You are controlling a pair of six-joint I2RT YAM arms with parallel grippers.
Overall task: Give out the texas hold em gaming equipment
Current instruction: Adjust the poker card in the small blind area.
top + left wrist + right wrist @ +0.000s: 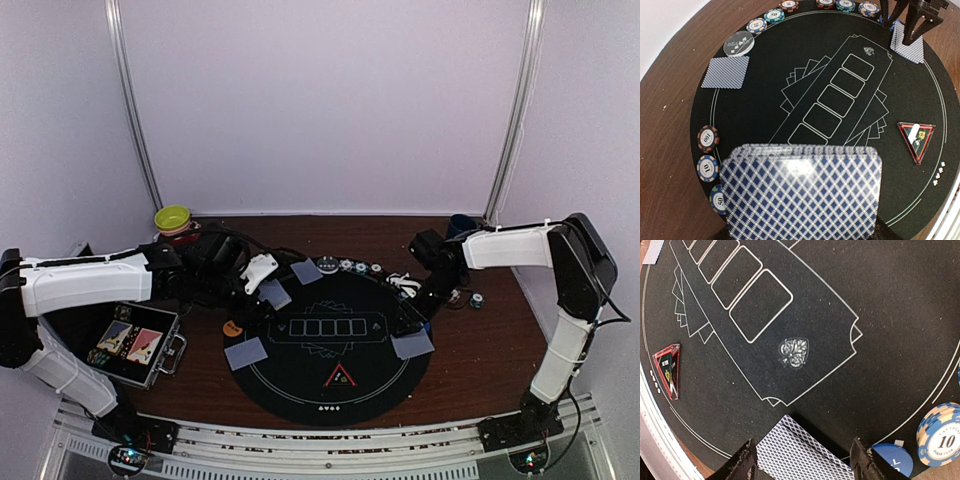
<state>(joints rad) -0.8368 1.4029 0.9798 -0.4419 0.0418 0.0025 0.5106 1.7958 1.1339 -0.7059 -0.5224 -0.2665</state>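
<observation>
Right wrist: your right claw [803, 462], spread wide, straddles two overlapping face-down cards [795, 445], long axis slanting upper-left to lower-right; left claw [265, 280] clamps deck [800, 192].

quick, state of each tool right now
Left tool: shut on the stack of blue-checked-back playing cards.
Right tool: open, over two overlapping blue-checked-back cards on the black round mat.

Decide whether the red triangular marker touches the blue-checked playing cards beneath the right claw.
Apart. The right wrist view shows the red triangular marker and the blue-checked playing cards beneath the right claw separated by bare black mat.
</observation>
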